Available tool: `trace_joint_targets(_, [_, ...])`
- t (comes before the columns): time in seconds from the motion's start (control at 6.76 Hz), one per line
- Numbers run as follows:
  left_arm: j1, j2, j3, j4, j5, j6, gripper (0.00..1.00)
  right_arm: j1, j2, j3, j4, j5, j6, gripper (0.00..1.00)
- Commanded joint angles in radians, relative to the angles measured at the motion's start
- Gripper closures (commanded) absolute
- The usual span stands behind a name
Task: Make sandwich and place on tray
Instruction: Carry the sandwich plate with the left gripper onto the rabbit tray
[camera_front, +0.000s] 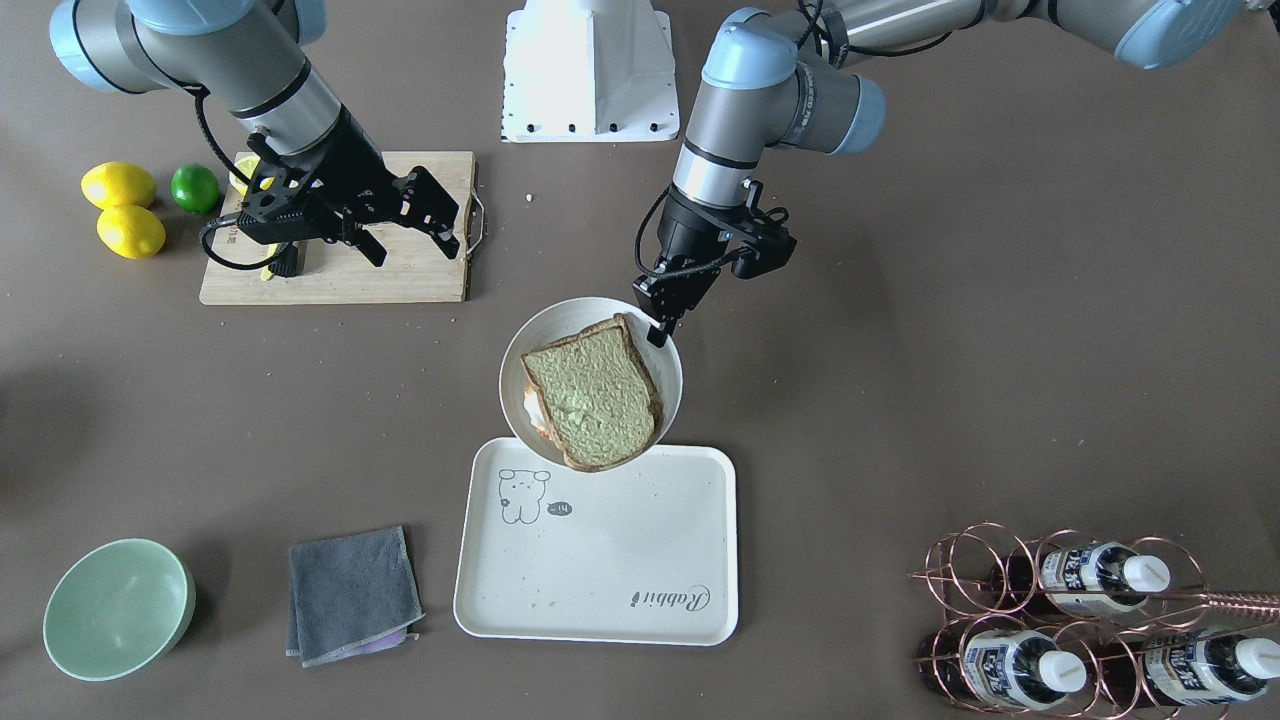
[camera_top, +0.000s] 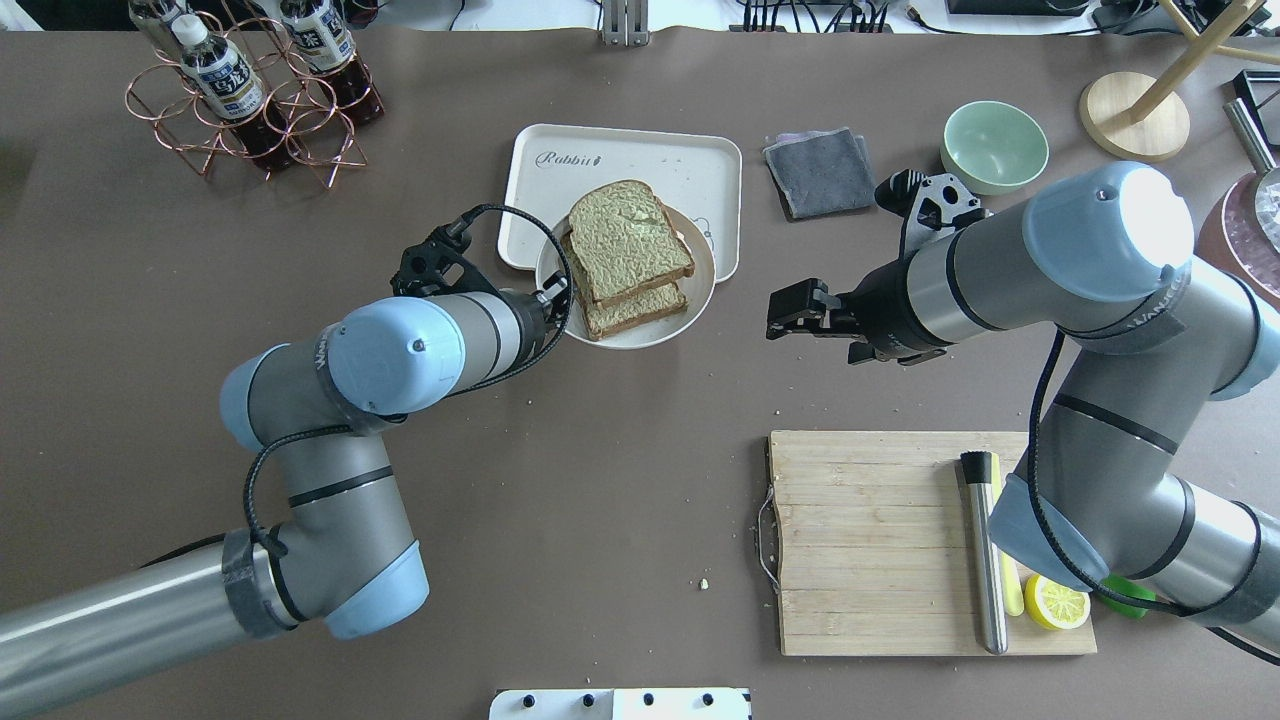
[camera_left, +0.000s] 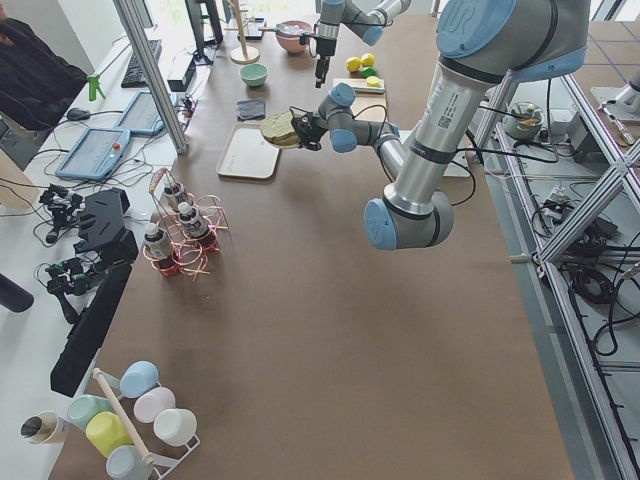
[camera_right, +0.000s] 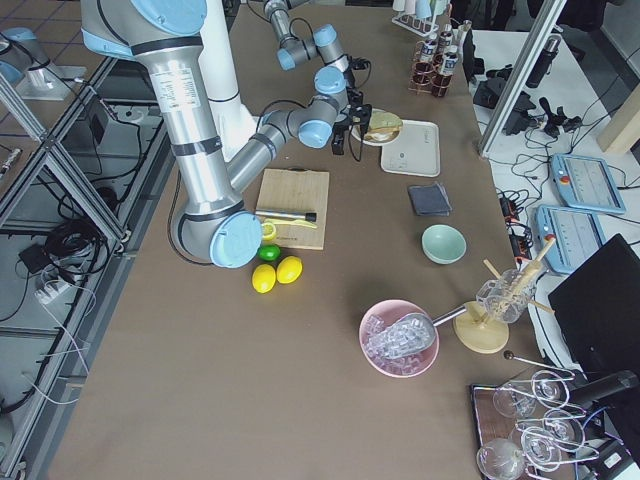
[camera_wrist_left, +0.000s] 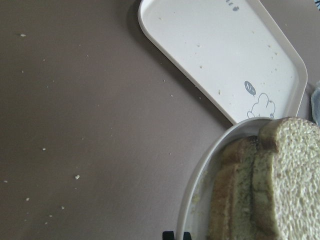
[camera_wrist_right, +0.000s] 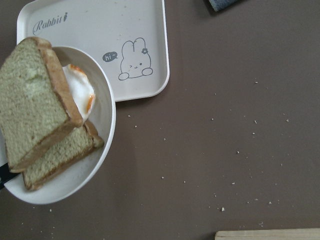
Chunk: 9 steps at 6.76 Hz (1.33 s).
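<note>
The sandwich (camera_front: 595, 395), two brown-crusted slices with a white egg (camera_wrist_right: 80, 90) with orange yolk between, lies on a round white plate (camera_front: 545, 325). My left gripper (camera_front: 655, 322) is shut on the plate's rim and holds it lifted, with its far edge over the near edge of the cream tray (camera_front: 620, 560). The sandwich overhangs the plate's rim toward the tray. It also shows in the overhead view (camera_top: 628, 240), and the left gripper (camera_top: 555, 300) shows there at the plate's rim. My right gripper (camera_front: 415, 252) is open and empty above the table, right of the plate (camera_top: 640, 338).
A wooden cutting board (camera_top: 870, 540) with a metal rod (camera_top: 985, 550) and a lemon half (camera_top: 1057, 602) lies near the right arm. Two lemons (camera_front: 120, 185) and a lime (camera_front: 195, 188) lie beside it. A green bowl (camera_front: 118, 608), a grey cloth (camera_front: 352, 593) and a bottle rack (camera_front: 1080, 630) flank the tray.
</note>
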Motion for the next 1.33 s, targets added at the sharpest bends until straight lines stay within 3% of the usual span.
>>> trace_joint_targets(0.0, [-0.074, -0.140, 0.266, -0.096, 0.001, -0.066, 1.00, -0.001, 0.002, 0.001, 0.000, 0.000, 0.000, 0.00])
trace_joint_targets(0.59, [-0.102, -0.203, 0.397, -0.146, 0.003, -0.063, 1.00, -0.001, 0.010, -0.009, 0.000, -0.003, -0.001, 0.00])
trace_joint_targets(0.89, [-0.102, -0.204, 0.400, -0.146, 0.001, -0.058, 1.00, -0.001, 0.010, -0.009, 0.000, -0.003, -0.001, 0.00])
trace_joint_targets(1.18, [-0.097, -0.191, 0.399, -0.147, 0.001, 0.058, 0.01, 0.003, 0.011, -0.011, 0.000, -0.003, -0.001, 0.00])
